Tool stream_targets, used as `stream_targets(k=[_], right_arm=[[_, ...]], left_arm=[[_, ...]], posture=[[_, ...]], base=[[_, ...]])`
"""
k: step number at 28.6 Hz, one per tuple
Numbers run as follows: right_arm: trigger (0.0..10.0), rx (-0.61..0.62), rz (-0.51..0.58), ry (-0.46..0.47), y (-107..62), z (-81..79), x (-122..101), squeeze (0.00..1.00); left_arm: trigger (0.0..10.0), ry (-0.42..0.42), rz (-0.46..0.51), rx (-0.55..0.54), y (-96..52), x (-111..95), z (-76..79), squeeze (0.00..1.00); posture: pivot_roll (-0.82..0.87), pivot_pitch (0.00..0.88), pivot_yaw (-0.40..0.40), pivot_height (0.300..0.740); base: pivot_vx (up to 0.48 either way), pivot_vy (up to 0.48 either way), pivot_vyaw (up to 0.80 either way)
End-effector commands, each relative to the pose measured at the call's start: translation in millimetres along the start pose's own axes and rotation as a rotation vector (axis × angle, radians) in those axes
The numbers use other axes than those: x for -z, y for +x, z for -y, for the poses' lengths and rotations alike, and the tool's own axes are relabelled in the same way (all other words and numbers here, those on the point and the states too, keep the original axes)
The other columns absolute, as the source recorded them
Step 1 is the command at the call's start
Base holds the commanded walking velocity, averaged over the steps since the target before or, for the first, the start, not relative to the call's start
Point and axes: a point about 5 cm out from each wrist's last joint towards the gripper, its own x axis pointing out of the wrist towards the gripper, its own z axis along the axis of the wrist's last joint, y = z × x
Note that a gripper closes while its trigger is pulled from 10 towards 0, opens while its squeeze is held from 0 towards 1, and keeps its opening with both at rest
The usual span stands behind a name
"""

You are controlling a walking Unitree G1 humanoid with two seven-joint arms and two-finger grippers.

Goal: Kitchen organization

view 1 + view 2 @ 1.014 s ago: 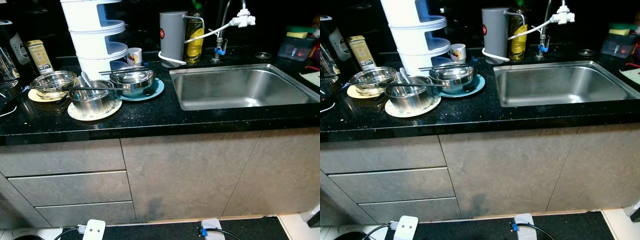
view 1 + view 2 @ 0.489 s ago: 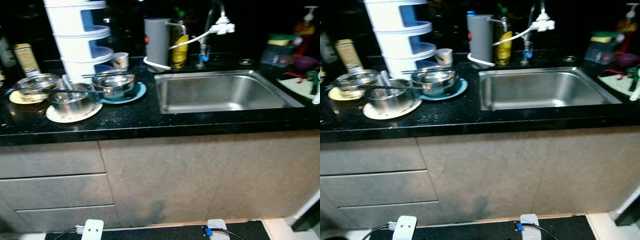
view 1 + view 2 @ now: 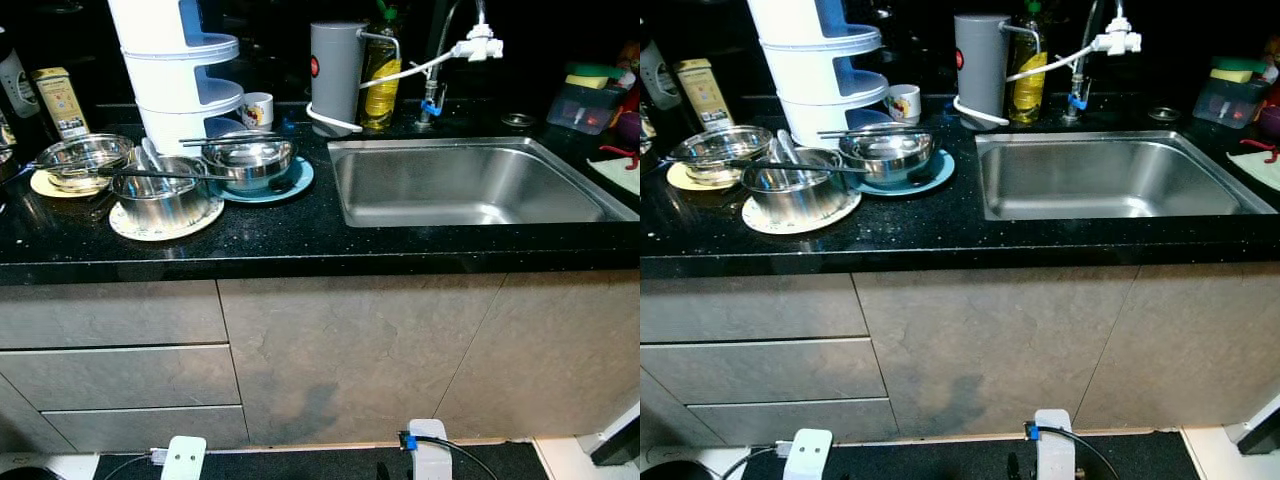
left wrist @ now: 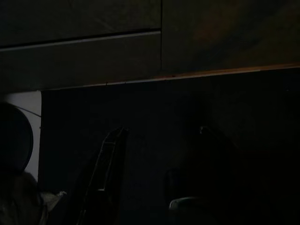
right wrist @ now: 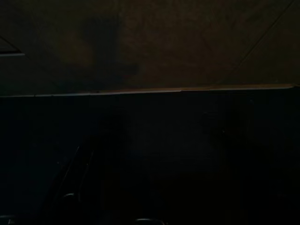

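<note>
Steel bowls (image 3: 160,195) (image 3: 250,160) grouped on worktop (image 3: 300,235) left of sink (image 3: 470,185), each on plate, chopsticks (image 3: 240,142) laid across. Judged light, rigid, slippery — rim best pinched, chopsticks lifted off first. Glass bowl (image 3: 80,158) fragile. Left gripper (image 4: 150,187) hung low by cabinet, fingers seemingly apart; right gripper too dark — state cannot be told.

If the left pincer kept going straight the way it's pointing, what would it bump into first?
Probably the drawer fronts of the cabinet; the left pincer points forward and down at them, with the dark floor mat below. The view is dark, so depth is uncertain.
</note>
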Motion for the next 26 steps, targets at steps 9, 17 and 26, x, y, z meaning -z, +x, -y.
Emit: stream_targets(k=[9,17,26], right_arm=[[10.0,-0.241,0.092,0.062,-1.6,-10.2,-12.1,0.0],[10.0,-0.896,0.172,0.132,-27.8,-33.2,-56.1,0.0],[10.0,-1.186,0.508,0.255,-58.7,-34.8,-167.2,0.0]], left_arm=[[10.0,0.114,0.121,0.183,-3.2,-17.5,6.9,0.0],[10.0,-0.066,0.206,0.705,-37.7,-62.4,17.1,0.0],[10.0,-0.105,0.534,0.728,-49.9,-166.6,-3.9,0.0]], posture=[[-0.01,0.159,0.014,0.74],[-0.01,0.164,0.009,0.74],[0.0,0.169,-0.002,0.74]], base=[[0.0,0.0,0.0],[0.0,0.0,0.0],[0.0,0.0,0.0]])
